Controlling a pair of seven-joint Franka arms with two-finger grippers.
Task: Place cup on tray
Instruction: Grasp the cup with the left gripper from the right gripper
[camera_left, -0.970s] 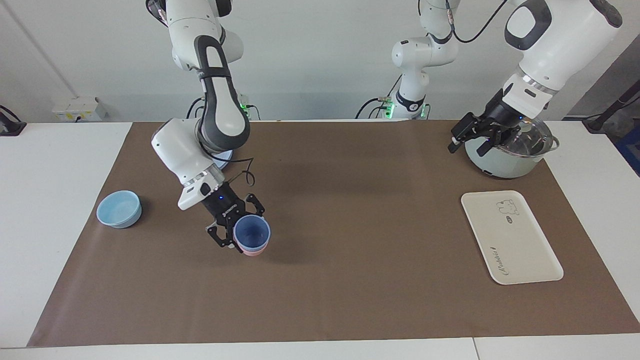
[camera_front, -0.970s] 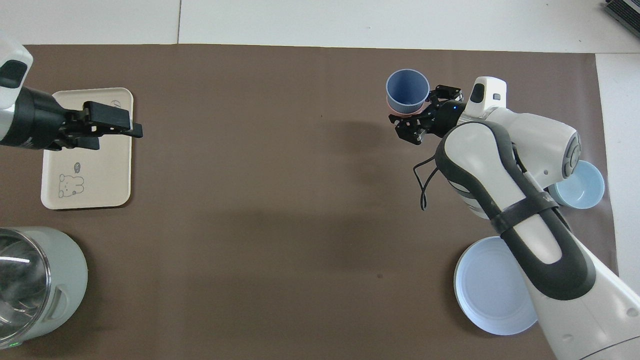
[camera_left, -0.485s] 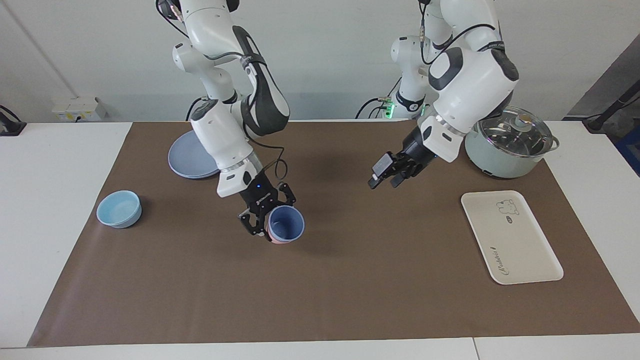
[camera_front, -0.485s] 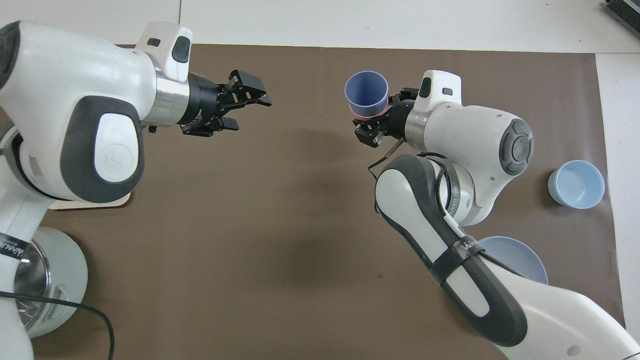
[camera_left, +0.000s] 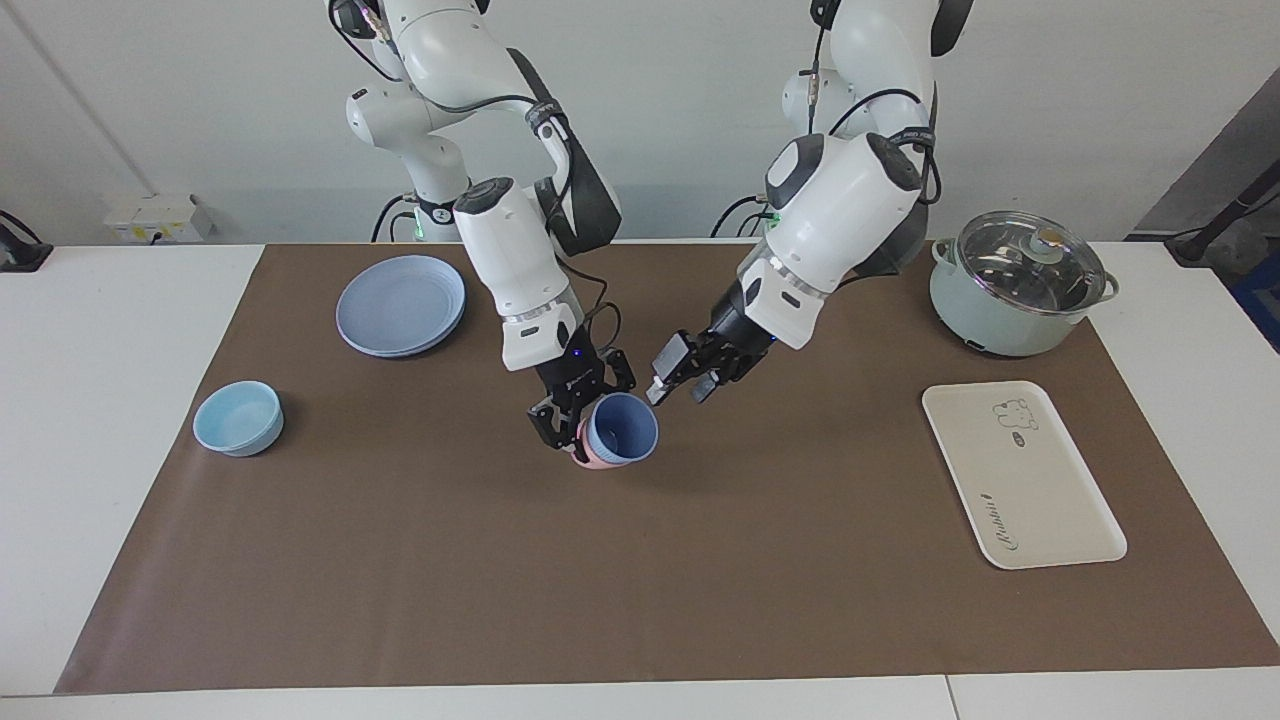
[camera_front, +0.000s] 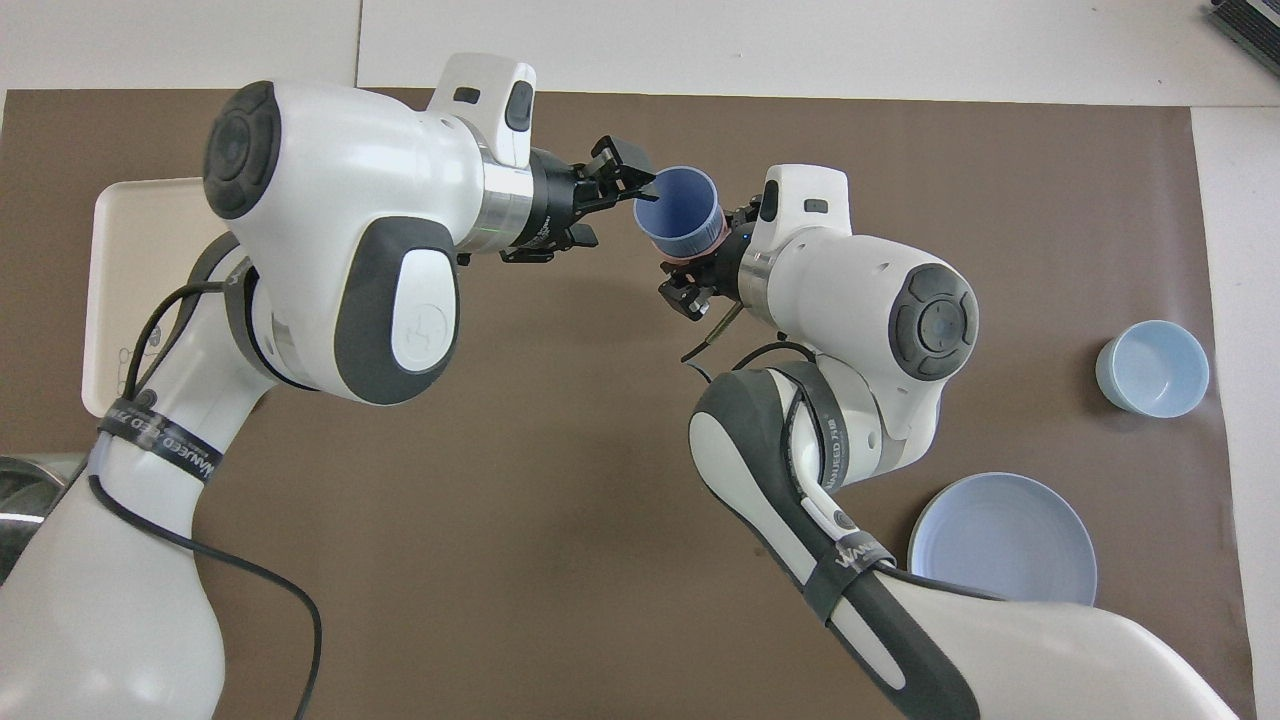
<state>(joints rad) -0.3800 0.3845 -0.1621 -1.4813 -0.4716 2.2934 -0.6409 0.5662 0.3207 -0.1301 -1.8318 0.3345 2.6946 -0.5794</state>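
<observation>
Your right gripper (camera_left: 580, 425) is clamped on a stacked pair, the periwinkle cup (camera_left: 621, 428) nested in a pink cup (camera_left: 597, 457), and it holds them tilted in the air over the middle of the brown mat (camera_left: 640, 560), clear of the surface. Your left gripper (camera_left: 682, 372) hangs just beside the cup's rim with its fingers apart; from the facing view you cannot tell whether a fingertip touches the rim. Against a second ago, the right arm has carried the cups from its own end of the mat toward the middle, uncovering the plate, and the left arm has swung away from the tray to meet them, its fingers narrowing a little on the way. The tray (camera_left: 1040, 500) lies bare near the mat's edge at the left arm's end, well apart from the cup, and has not moved. Count two cups, one tray, one light-blue bowl (camera_left: 238, 418) near the mat's edge at the right arm's end, one round blue plate (camera_left: 400, 305) toward the robots' edge, and one lidded pot (camera_left: 1018, 282) at the mat's corner nearest the left arm's base.
</observation>
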